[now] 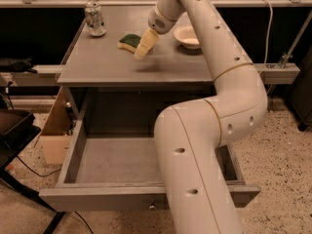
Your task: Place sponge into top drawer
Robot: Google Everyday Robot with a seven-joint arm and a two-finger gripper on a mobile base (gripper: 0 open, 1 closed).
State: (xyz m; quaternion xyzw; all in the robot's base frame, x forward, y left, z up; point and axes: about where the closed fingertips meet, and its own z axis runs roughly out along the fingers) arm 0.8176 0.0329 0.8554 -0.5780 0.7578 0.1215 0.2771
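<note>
The sponge [128, 42], yellow foam with a dark green top, lies on the grey table [107, 65] toward the back, left of middle. My gripper [142, 49] hangs over the tabletop just right of the sponge, its cream tip at the sponge's right edge. The top drawer [114, 162] is pulled out wide open below the table, its inside bare, with a small round knob [152, 206] on its front panel. My white arm covers the drawer's right part.
A round cream bowl [187, 36] sits on the table right of the gripper. A metal can [94, 18] stands at the back left corner. A cardboard box [54, 135] is on the floor left of the drawer, a dark chair [12, 135] at far left.
</note>
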